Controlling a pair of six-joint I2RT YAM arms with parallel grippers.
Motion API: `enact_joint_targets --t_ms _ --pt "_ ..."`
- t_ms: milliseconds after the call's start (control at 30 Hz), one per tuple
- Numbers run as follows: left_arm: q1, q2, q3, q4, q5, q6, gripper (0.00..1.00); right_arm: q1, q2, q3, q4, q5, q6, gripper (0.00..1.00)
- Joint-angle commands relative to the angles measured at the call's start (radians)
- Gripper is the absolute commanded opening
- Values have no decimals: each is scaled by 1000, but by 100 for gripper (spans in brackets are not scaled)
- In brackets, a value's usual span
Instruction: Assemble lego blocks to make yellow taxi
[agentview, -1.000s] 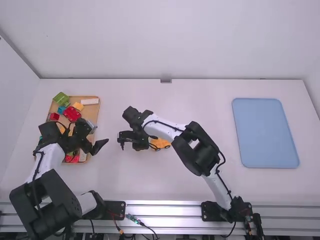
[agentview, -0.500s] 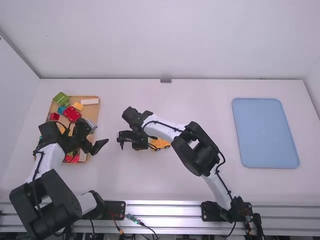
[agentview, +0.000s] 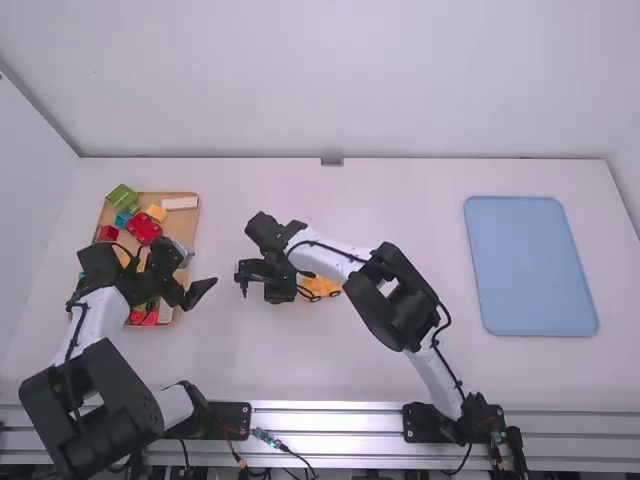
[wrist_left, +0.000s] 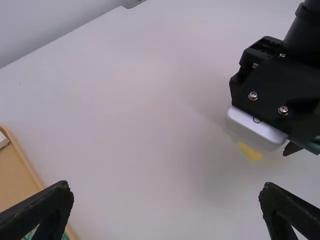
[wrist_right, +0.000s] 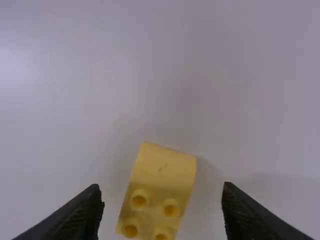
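Observation:
Over the near right edge of the parts tray, my left gripper is open. Its fingers are wide apart in the left wrist view, with bare table between them. Left of the table's middle, my right gripper points down. In the right wrist view its fingers stand open on either side of a yellow block with studs, touching neither side. An orange-yellow piece lies partly hidden under the right arm. A yellow bit appears below the right gripper's housing in the left wrist view.
The tan tray at the left holds red blocks, a green block, a blue one, a yellow-orange one and a white one. A blue tray lies at the right.

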Motion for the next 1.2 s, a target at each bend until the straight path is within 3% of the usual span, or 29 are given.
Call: enact_joint_targets --t_ms 0,33,200,367,600,800,1033,1167 --pt "9 6 -15 -4 41 22 99 -2 13 8 -14 19 5 75" --pt "9 6 -15 -4 41 22 99 -2 13 20 -35 14 1 81" --pt "8 6 -15 -4 49 22 99 -11 13 115 -143 3 -21 85" --pt "8 6 -15 -6 106 22 99 -54 13 215 -238 -28 -45 99" --pt "-47 6 -15 -2 128 13 99 -159 13 405 -466 -193 -134 99" --pt "-200 5 -7 96 -114 -253 99 -246 12 514 -548 -206 -125 99" --pt "-322 -11 -3 126 -151 -264 99 -312 -29 528 -571 -203 -99 99" --pt "-379 -11 -4 163 -238 -346 99 -352 -78 528 -510 -137 14 98"
